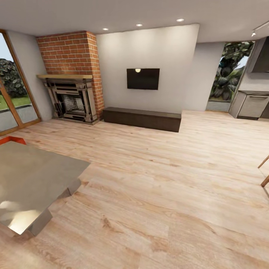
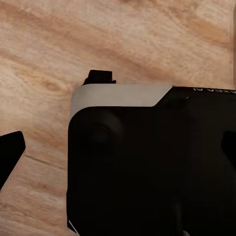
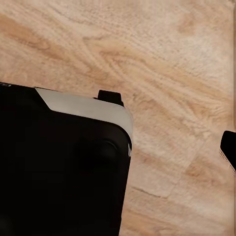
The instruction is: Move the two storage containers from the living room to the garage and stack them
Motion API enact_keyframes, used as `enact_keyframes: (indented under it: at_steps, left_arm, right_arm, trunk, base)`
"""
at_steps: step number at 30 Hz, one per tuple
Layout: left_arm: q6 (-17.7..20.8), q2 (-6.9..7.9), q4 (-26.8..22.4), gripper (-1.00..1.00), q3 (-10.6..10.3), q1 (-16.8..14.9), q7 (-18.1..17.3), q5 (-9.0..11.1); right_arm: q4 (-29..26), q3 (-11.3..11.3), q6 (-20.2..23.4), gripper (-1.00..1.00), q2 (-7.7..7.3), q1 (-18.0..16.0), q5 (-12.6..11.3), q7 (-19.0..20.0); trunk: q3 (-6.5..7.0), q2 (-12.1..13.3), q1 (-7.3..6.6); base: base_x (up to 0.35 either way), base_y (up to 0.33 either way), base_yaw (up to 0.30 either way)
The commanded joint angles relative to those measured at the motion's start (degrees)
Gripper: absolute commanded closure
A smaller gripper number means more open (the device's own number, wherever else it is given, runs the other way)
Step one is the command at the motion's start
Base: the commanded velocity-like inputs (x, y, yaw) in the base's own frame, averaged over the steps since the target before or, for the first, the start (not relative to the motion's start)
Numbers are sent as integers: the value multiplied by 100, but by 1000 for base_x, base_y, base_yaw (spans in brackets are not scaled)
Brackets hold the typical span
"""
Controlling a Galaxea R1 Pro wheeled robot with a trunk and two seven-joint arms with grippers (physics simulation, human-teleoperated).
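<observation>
At the far left edge of the head view, an orange-red corner of a storage container (image 1: pixel 12 140) is seen beyond the grey table (image 1: pixel 33 179), too little of it showing for its long axis to be told. Wide wood-plank floor (image 1: pixel 160 186) lies open toward the low cabinet (image 1: pixel 142 118), TV (image 1: pixel 143 79) and brick column (image 1: pixel 74 56). Whether either end effector is spread or pressed together cannot be told from the wrist views.

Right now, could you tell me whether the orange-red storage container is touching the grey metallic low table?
Cannot tell: in the head view the table hides all but the container rim.
</observation>
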Motion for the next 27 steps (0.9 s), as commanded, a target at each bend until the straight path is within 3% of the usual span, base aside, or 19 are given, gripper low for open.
enact_keyframes:
  at_steps: [1, 27]
  left_arm:
    - [17, -1, -2, -100, -2, -3, 13, 41]
    - [18, -1, -2, -100, -2, -3, 14, 41]
  right_arm:
    - [5, 48, -18, -100, 2, -3, -52, -13]
    - [5, 48, -18, -100, 2, -3, -47, -13]
  trunk:
    - [-6, -3, 3]
    - [-6, -3, 3]
  base:
    - [322, 0, 0]
    - [322, 0, 0]
